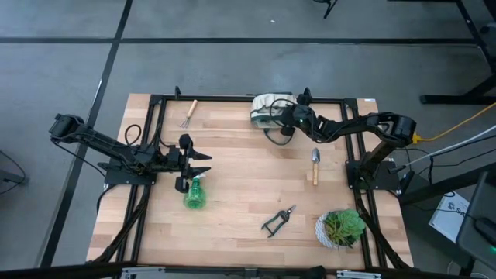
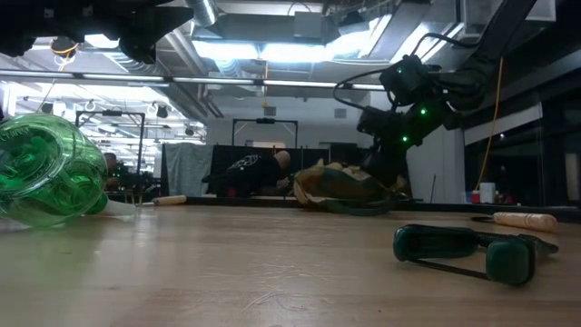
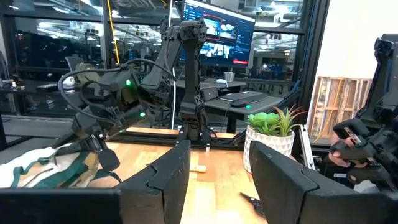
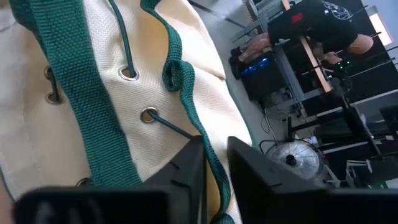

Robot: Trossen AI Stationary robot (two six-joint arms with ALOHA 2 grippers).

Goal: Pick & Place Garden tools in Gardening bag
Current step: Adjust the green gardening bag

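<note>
The beige gardening bag with green trim rests on the table at the far middle; the low view shows the bag slumped. My right gripper is at the bag's near right side, closing on its trim. The green spray bottle lies on its side at the left, just on the near side of my left gripper, which hovers open and holds nothing. The rake lies far left, the trowel right of centre, and the shears near the front. My right gripper has the green trim band at the bag's beige edge between its two fingers. It comes slanting down from the table's right side. One layer or several, I cannot tell. The bag stays on the table.
A leafy plant in a white pot stands at the near right corner. A black frame borders the table's far edge. Bare wood lies in the table's middle. A person is in the room beyond the table.
</note>
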